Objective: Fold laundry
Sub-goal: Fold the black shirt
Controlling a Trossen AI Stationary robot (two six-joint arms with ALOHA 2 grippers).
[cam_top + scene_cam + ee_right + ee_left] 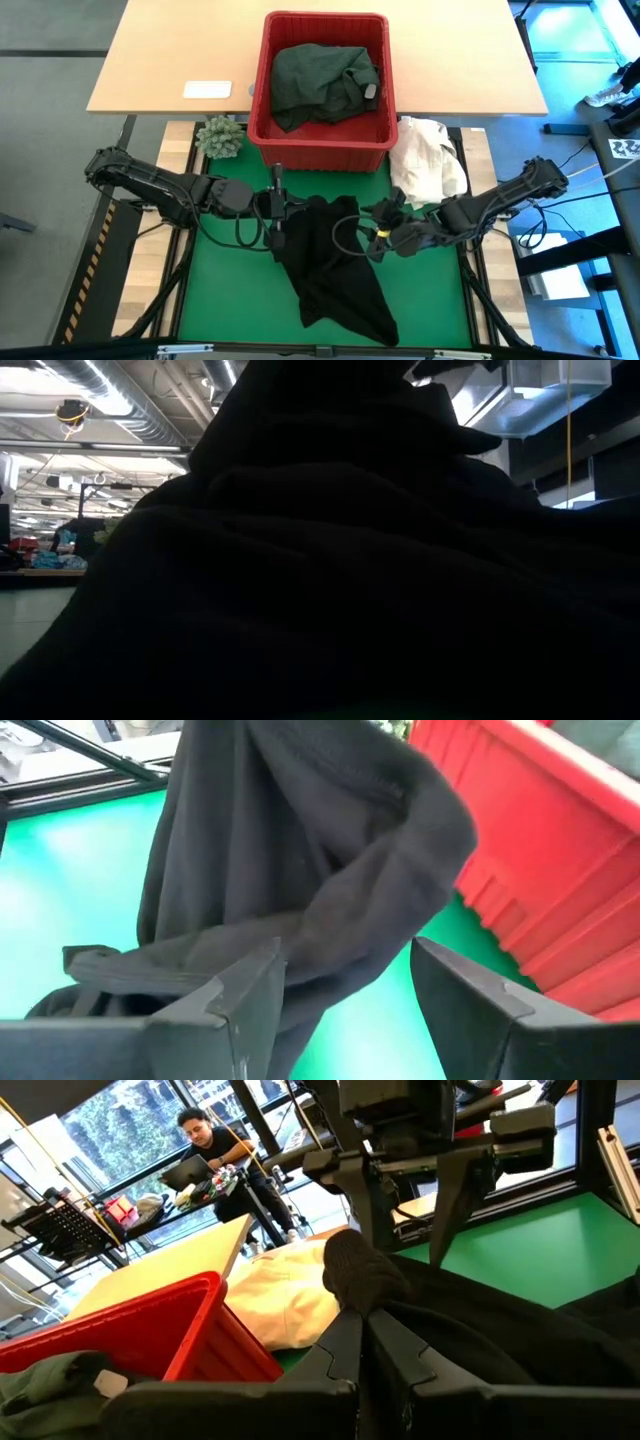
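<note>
A black garment (335, 270) hangs bunched over the green mat (225, 290) of the counter, in front of a red basket (325, 145) holding a dark green garment (320, 80). The left pincer (275, 215), pressed together, pinches its upper edge; the right pincer (385, 225) stands spread around a fold.

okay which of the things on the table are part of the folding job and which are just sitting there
Job: black garment, pinched by the shut left gripper, open right gripper at its other edge; green garment in the red basket; cream cloth.

Lying about: green succulent plant, white card.
</note>
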